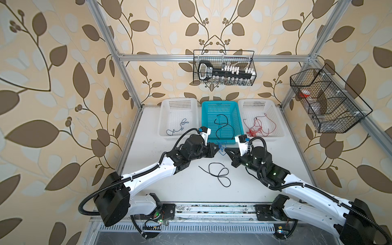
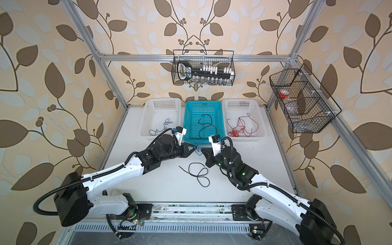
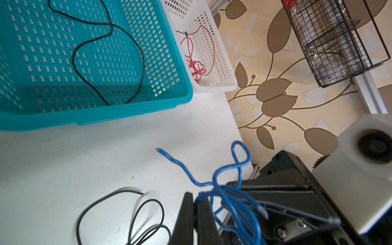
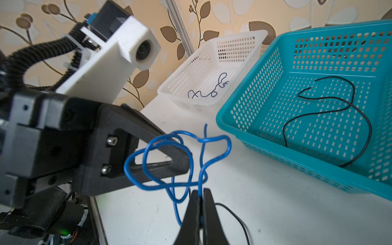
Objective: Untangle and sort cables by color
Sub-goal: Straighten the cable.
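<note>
Table (image 1: 191, 191) fills the floor of both top views. Left arm (image 1: 148, 171) comes up from 7 o'clock and right arm (image 1: 307, 191) from 5 o'clock; both are stretched low and angle in to meet tip to tip just short of the teal basket (image 1: 220, 105) at 12. White basket (image 1: 179, 101) sits at 11 and a second white basket (image 1: 256, 101) at 1, each touching the teal one. Left gripper (image 3: 194, 196) is clamped on the blue tangle (image 4: 229, 146), with a strand running between its fingers. Right gripper (image 4: 200, 192) is pinched on the same tangle lower down, so the tangle hangs above the table between the two tips. Black cable (image 1: 219, 175) lies looped on the table at 6 of the grippers, touching neither. In the baskets: loose blue cable (image 1: 180, 129) at 11, basketed black cable (image 1: 224, 125) at 12, red cables (image 1: 254, 129) at 1. From above the tangle is tiny and both grip points are hard to make out. The wrist frames cut off the tangle's lower strands and the table cable, and one loop passes behind the left finger.
</note>
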Robot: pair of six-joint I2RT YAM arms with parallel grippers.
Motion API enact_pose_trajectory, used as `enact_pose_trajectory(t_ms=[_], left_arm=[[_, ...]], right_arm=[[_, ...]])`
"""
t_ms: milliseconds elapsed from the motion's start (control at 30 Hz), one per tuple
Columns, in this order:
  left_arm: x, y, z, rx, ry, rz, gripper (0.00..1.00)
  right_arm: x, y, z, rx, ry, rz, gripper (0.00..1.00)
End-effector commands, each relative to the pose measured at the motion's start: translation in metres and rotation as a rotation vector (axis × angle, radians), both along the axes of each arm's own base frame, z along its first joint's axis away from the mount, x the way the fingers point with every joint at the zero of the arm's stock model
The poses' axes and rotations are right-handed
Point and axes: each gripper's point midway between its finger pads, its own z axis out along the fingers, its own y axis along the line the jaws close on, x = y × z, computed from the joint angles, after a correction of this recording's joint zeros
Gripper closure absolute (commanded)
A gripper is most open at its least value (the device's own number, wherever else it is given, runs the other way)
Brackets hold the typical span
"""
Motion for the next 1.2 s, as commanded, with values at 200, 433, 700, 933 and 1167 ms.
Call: enact_pose_trajectory(t_ms=[200,433,700,933,1167], left_arm=[[0.013,0.057,0.008,0.175,-0.095,0.216,1.0],[0.016,0.082,0.004,0.234,-0.098,0.325,1.0],[0.019,0.096,0.009,0.237,-0.116,0.397,1.0],[0.024,0.1,0.012,0.293,-0.132,0.414,1.0],[0.03,0.119,0.012,0.414,-0.164,0.473,1.0]], right_arm=[[0.014,-0.036,-0.015,-0.092,0.032,-0.196,1.0],[0.013,-0.041,-0.016,-0.073,0.041,-0.222,1.0],[0.015,-0.041,-0.02,-0.044,0.066,-0.24,1.0],[0.013,-0.033,-0.024,-0.037,0.079,-0.198,1.0],[0.008,-0.033,-0.021,-0.047,0.064,-0.176,0.75]])
